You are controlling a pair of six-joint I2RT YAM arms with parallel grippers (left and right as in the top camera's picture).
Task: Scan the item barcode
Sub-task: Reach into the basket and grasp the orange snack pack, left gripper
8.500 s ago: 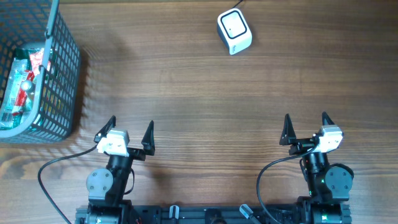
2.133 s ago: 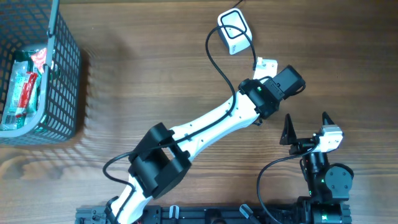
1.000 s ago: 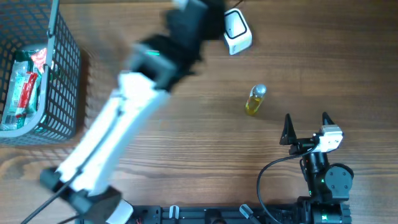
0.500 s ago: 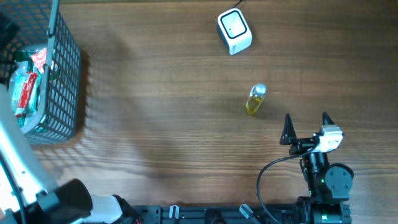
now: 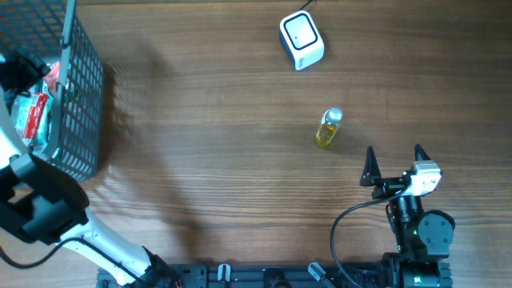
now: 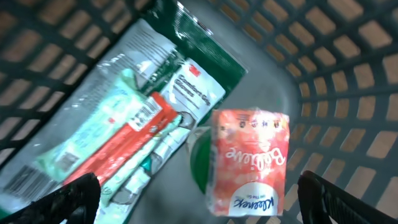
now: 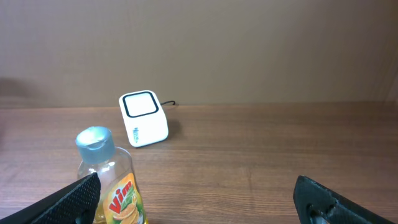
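Tabletop (image 5: 240,184) of bare wood carries the whole job, with the goods at one end and the reader at the other; the left arm (image 5: 48,212) reaches across its own side to the far left corner, because that is where the stock is kept; the grey mesh basket (image 5: 80,104) stands there, well apart from everything else, and holds the items waiting for scanning; the left gripper (image 6: 199,180) hangs inside it with jaws spread wide and nothing between them, apparently lining up a pick; below it lies a clear-and-green packet (image 6: 124,124) with a printed barcode near one end, and just beside it, partly overlapping, an orange packet (image 6: 249,158); I judge one of these to be the next item, though which I cannot tell; the white scanner (image 5: 302,40) sits at the far edge, window up, so that an item can be passed over it; a yellow bottle (image 5: 328,128) rests between the scanner and the right gripper (image 5: 394,160), standing upright; that gripper is parked near its base, fully open and empty.
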